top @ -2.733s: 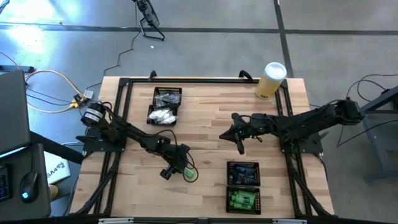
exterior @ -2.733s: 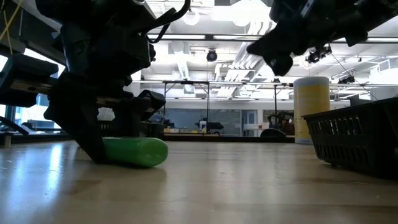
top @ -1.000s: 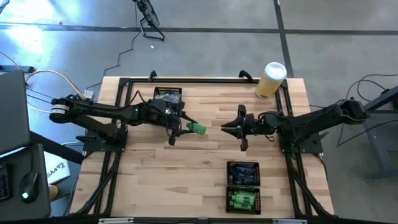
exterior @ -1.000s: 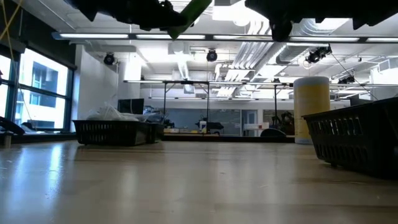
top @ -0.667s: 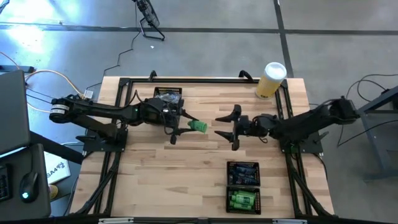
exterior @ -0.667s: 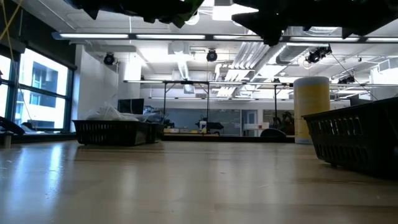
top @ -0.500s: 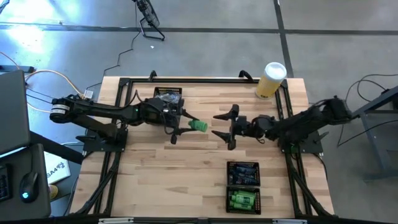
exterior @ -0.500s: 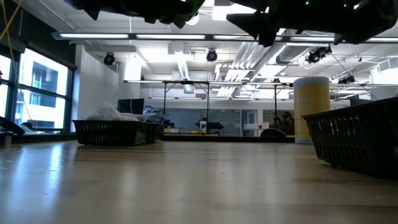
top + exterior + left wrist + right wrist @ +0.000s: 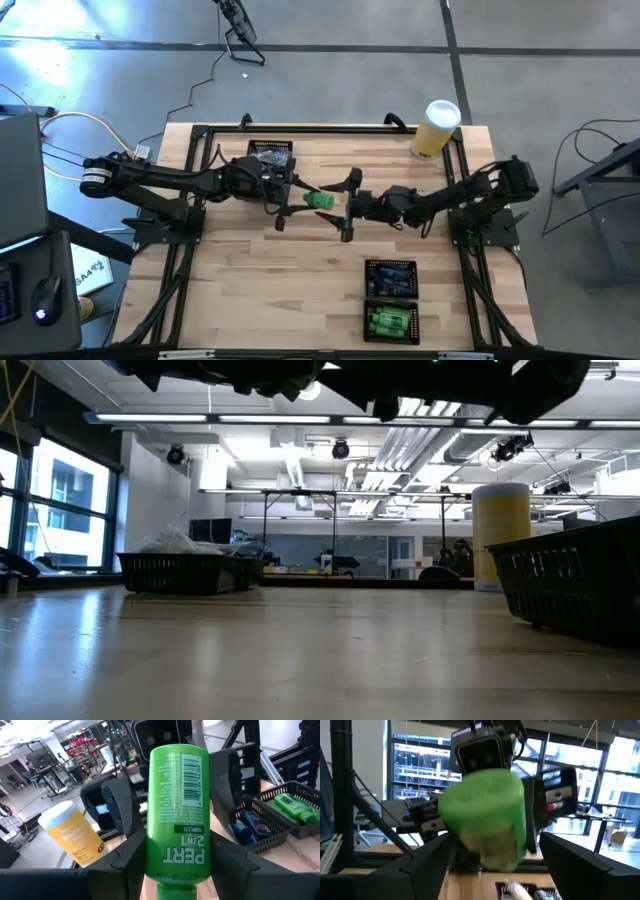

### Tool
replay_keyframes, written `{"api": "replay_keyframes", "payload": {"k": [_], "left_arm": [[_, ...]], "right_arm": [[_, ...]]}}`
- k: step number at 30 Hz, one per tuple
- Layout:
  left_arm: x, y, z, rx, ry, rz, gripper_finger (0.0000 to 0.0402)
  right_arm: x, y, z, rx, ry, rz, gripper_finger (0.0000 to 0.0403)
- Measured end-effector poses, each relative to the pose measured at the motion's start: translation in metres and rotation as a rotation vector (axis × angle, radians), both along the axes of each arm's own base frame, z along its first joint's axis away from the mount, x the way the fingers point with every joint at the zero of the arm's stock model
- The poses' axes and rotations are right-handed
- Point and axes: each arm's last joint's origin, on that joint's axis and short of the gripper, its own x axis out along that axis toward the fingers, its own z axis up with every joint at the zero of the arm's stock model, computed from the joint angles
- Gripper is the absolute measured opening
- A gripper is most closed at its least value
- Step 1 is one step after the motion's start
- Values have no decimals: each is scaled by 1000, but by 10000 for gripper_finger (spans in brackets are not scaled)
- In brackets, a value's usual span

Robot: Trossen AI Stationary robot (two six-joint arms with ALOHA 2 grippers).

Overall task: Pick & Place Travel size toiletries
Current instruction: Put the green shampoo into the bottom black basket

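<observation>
A bright green little bottle (image 9: 320,200) hangs above the middle of the table, and my left gripper (image 9: 298,200) is shut on it. It fills the left wrist view (image 9: 176,805) with its barcode up. My right gripper (image 9: 348,206) comes from the table's right and is open. Its two fingers stand one on either side of the bottle's free end (image 9: 485,815), apart from it. In the low view both grippers are dark shapes at the top edge. My left gripper pinches the bottle between its two fingers (image 9: 125,862) at the end nearest the gripper (image 9: 175,870), by the neck. The fingers lie level and along the bottle, pointing toward the table's right. The bottle sticks out level beyond them, lifted clear of the table.
A black mesh tray (image 9: 266,170) with white packets stands at the far left. Another tray (image 9: 390,300) with green bottles and dark tubes stands near the front right. A tall yellow cylinder with a white lid (image 9: 436,128) is at the far right corner.
My right gripper has opened wide and travelled toward the table's left, up to the bottle's free end, rising a little. The bottle stays level above the table in my left gripper.
</observation>
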Motion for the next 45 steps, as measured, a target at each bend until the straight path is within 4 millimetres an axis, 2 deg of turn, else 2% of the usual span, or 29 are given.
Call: {"api": "replay_keyframes", "payload": {"k": [9, 17, 30, 45], "left_arm": [[0, 0, -1, -1, 7, 0, 173], [0, 0, 0, -1, 2, 0, 173], [0, 0, 0, -7, 4, 3, 173], [0, 0, -1, -2, 8, 16, 173]], "right_arm": [[7, 1, 13, -52, -42, -1, 298], [9, 2, 11, -61, 2, 15, 295], [10, -1, 11, -60, 6, 8, 190], [10, -1, 10, -64, 8, 8, 174]]}}
